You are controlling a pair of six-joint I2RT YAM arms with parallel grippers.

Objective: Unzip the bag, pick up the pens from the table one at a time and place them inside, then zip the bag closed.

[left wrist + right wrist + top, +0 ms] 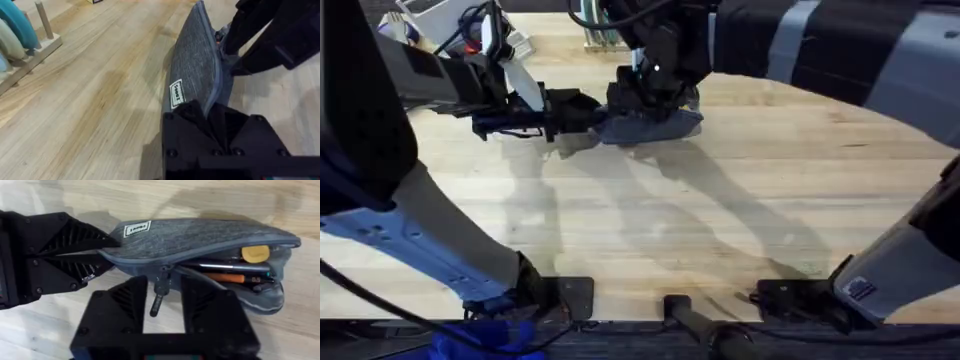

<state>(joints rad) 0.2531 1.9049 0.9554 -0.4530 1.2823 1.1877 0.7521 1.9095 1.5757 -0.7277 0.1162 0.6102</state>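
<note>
Pencil pouch [200, 240] on my far plank worktop [720, 220], half unzipped, pens [230, 277] inside, left end effector [92, 255] pinching its end, right end effector [162, 305] spread around zip pull [159, 292], peg rack [30, 45] cut off.

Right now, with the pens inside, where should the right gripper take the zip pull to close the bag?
Pinch the dangling zip pull at its lower tab, approaching from the bag's open long side: it hangs free between the right gripper's open fingers, while the left gripper clamps the end.

Bag [200, 237] – matt woven cloth; table [740, 210] – smooth wood, perhaps varnished.
</note>
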